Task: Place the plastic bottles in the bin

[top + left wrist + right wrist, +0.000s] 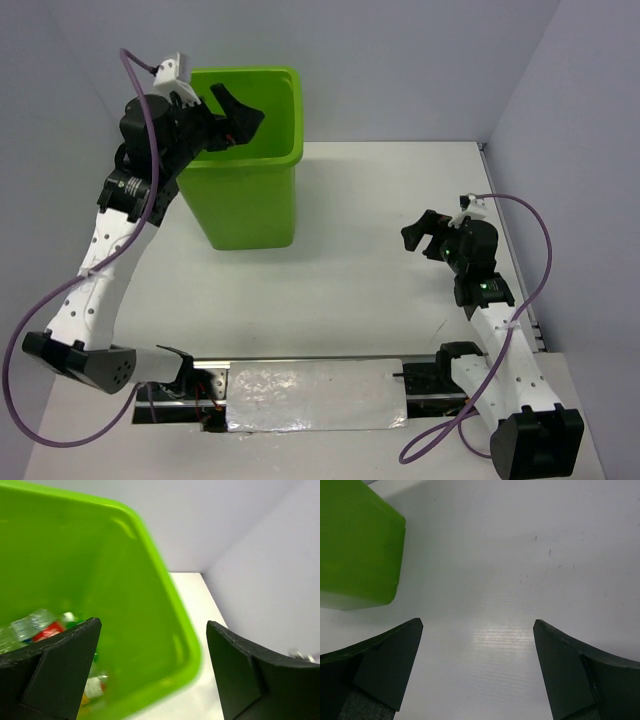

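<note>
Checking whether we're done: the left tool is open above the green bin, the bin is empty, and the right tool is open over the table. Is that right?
Not quite. The bin is not empty: the left wrist view shows bottles lying inside it. The rest holds: left tool open above the bin, right tool open over the table.

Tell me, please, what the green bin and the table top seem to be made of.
The bin: probably moulded plastic, smooth and slightly glossy, judging by soft highlights on its rounded rim. The table top: perhaps white corrugated plastic sheet with a satin finish, since faint parallel lines and a dull reflection show.
</note>
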